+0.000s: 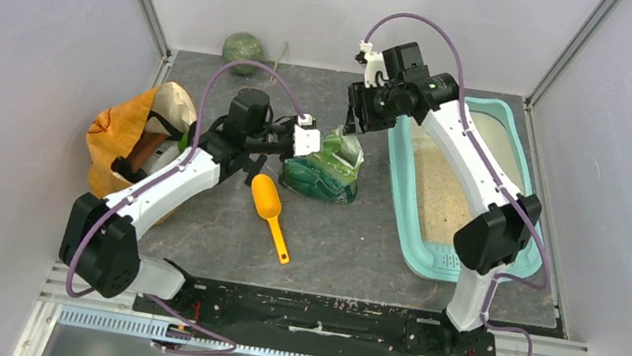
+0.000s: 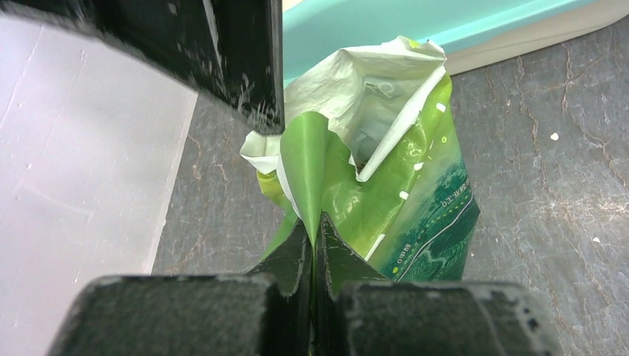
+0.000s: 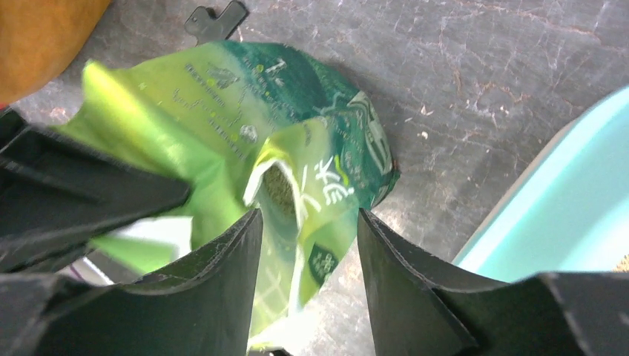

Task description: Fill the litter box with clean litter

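The green litter pouch [image 1: 325, 169] stands on the dark mat, its top torn open. My left gripper [image 1: 308, 139] is shut on the pouch's left top edge [image 2: 308, 159]. My right gripper [image 1: 354, 119] is open just above the pouch's right top flap [image 3: 315, 185], which lies between its fingers. The light-teal litter box [image 1: 405, 212] lies to the right with pale beige litter [image 1: 446, 198] spread inside. Its teal wall shows in the left wrist view [image 2: 415, 22] and the right wrist view [image 3: 564, 215].
An orange scoop [image 1: 271, 208] lies on the mat in front of the pouch. An orange sack [image 1: 125, 135] sits at the left under my left arm. A green ball [image 1: 243, 51] rests at the back wall. White walls close in on both sides.
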Robot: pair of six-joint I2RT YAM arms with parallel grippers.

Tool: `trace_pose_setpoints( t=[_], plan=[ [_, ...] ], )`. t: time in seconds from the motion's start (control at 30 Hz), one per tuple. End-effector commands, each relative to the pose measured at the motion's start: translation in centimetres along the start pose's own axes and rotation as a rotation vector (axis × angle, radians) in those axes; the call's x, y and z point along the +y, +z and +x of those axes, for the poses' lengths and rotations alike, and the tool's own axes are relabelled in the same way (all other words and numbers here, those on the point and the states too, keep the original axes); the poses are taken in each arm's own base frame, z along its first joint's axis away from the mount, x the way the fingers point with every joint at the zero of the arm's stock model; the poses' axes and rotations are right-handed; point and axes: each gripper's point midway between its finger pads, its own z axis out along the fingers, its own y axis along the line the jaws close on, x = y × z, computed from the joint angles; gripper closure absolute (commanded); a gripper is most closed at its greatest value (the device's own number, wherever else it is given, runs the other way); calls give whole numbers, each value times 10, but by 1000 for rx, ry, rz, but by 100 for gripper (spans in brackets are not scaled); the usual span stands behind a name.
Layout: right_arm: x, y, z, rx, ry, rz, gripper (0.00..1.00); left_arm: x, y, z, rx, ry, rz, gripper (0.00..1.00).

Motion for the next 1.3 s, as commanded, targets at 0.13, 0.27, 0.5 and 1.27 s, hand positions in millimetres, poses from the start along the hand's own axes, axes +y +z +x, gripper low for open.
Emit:
trace_pose_setpoints(
  t=[0.13, 0.27, 0.5, 1.27],
  plan=[
    [6, -35, 33, 91, 58, 47, 44, -10, 1, -11, -25, -63, 27, 98],
    [-2, -27, 56, 159, 83, 72, 43, -9, 0, -13, -21, -61, 24, 98],
    [6, -8, 8, 59, 110, 23, 100, -12, -4, -17, -26, -63, 37, 98],
    [71, -28, -31, -103, 287, -251, 100, 5, 22, -30, -83, -109, 75, 98]
  ],
)
